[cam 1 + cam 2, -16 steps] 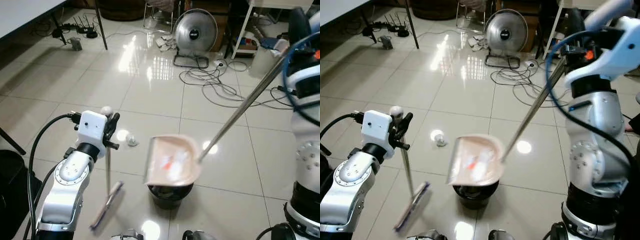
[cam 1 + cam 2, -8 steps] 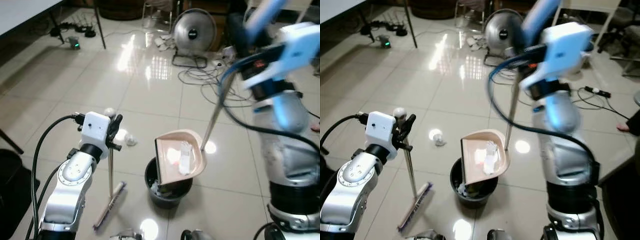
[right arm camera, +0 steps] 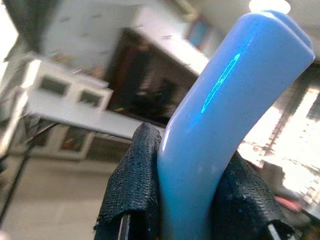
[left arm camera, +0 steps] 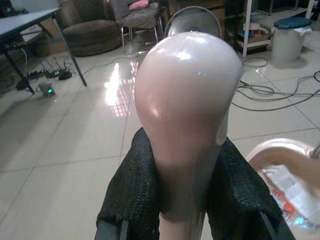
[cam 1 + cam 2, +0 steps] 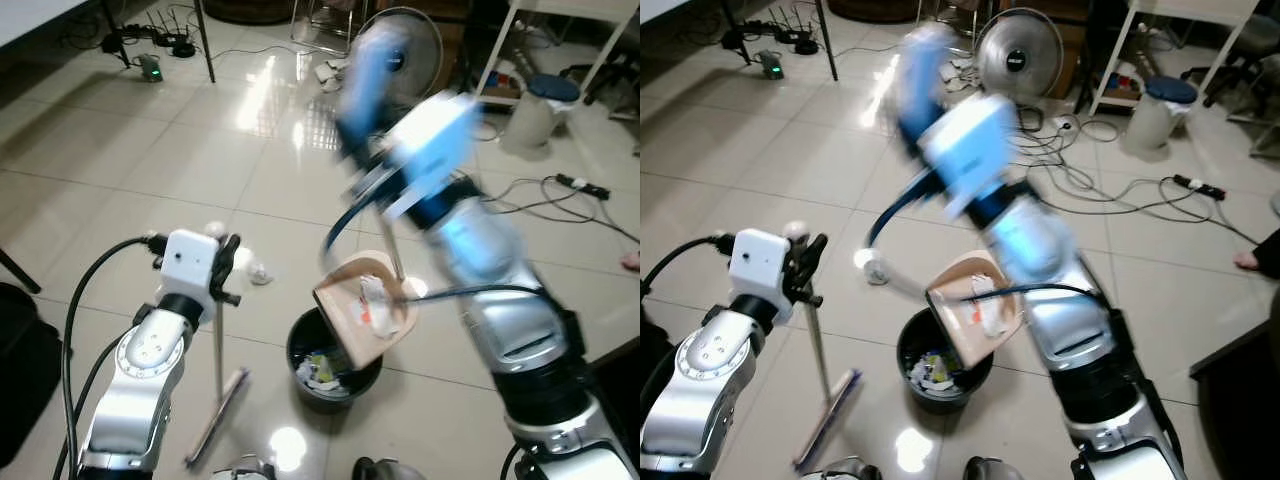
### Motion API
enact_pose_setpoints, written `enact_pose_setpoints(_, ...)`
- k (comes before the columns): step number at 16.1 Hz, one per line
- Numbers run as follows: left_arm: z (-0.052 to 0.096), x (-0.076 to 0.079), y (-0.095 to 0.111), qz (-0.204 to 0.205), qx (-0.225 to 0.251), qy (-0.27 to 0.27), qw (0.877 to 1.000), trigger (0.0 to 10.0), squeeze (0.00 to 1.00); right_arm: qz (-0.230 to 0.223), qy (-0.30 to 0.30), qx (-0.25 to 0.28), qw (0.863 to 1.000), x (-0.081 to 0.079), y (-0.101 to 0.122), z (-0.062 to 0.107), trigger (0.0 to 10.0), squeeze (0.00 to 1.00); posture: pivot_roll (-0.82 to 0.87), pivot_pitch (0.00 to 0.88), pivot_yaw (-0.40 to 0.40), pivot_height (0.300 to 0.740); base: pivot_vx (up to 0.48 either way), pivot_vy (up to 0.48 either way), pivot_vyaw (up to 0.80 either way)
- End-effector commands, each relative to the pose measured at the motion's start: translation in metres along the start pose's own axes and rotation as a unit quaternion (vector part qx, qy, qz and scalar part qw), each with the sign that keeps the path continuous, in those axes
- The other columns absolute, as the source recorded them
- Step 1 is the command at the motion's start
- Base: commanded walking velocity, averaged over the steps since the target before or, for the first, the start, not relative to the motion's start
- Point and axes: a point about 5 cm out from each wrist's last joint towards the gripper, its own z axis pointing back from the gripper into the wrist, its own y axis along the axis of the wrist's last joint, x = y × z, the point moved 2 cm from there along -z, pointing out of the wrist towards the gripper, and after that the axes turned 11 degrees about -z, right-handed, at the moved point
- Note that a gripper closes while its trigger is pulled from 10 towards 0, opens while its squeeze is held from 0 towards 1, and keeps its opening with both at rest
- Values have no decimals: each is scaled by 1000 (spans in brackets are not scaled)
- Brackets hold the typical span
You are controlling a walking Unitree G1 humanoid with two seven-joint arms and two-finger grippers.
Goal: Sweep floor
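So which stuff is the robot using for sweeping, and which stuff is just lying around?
For the sweeping:
- broom, in the left gripper
- dustpan, tipped over the bin, handle in the right gripper
- black bin with rubbish
- crumpled paper on the floor

Just lying about:
- fan
- cables
- stool

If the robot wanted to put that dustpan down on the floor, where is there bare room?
Bare tiles lie ahead on its left, between the table leg and the crumpled paper. By the fan and white shelf, cables crowd the floor. Close in, the bin and broom take the room.
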Motion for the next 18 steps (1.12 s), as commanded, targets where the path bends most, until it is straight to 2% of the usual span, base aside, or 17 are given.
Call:
enact_pose_setpoints(1,2,-6,7,-9,13,18,1000,10000,0,28,25,21,999,-5,9,-1,10000,0,93,84,-63,740,0,0,0)
enact_pose_setpoints(2,3,-6,7,-7,12,21,1000,10000,0,34,35,21,999,-9,8,-2,10000,0,93,85,-65,740,0,0,0)
enact_pose_setpoints(7,1,-5,8,-5,14,23,1000,10000,0,9,67,30,997,-33,4,-6,10000,0,94,84,-66,740,0,0,0)
enact_pose_setpoints(10,0,-5,8,-5,14,23,1000,10000,0,7,103,15,995,-45,-2,-7,10000,0,94,79,-67,740,0,0,0)
enact_pose_setpoints(11,0,-5,9,-4,14,24,1000,10000,0,19,126,-2,992,-50,-7,-5,10000,0,92,78,-67,740,0,0,0)
enact_pose_setpoints(16,-1,-3,9,-2,16,22,1000,10000,0,40,134,-5,990,-51,-9,-5,10000,0,91,74,-65,740,0,0,0)
enact_pose_setpoints(18,-2,-4,10,-3,17,24,1000,10000,0,48,120,0,992,-45,-5,-6,10000,0,89,72,-64,740,0,0,0)
